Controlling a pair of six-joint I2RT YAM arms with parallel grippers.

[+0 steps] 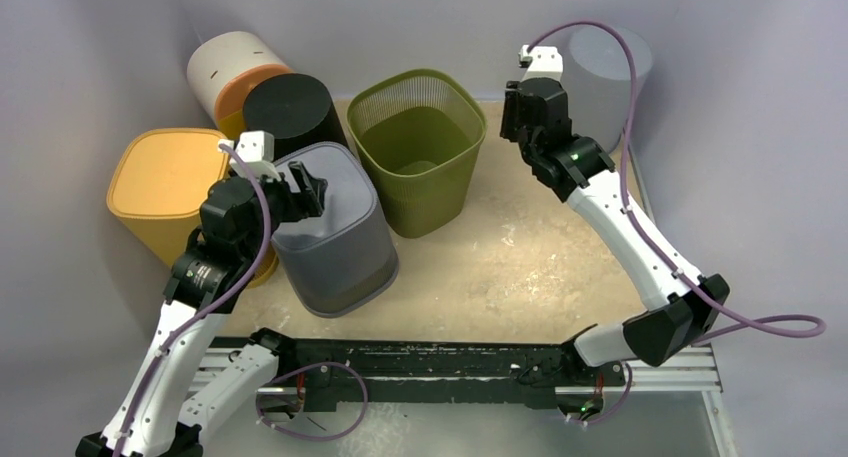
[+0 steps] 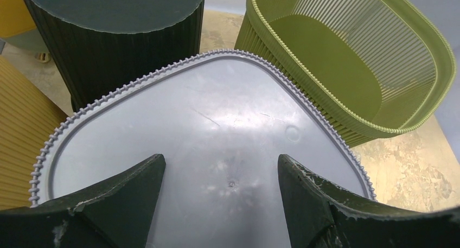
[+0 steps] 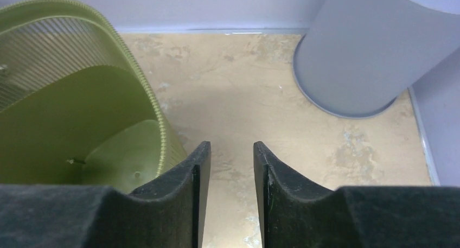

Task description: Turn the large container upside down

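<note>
Left gripper hangs wide over the upside-down grey container at nine o'clock. Right gripper, narrow and empty, hovers at two o'clock of the green basket.

Grey container, left of green basket: left edge partly hidden behind left hand. Pale cylinder, right of basket: top cropped.

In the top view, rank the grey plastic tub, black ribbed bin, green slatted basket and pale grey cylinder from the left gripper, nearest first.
1. Grey plastic tub, under the left gripper.
2. Black ribbed bin, just behind.
3. Green slatted basket, to its right.
4. Pale grey cylinder, far right corner.
</note>
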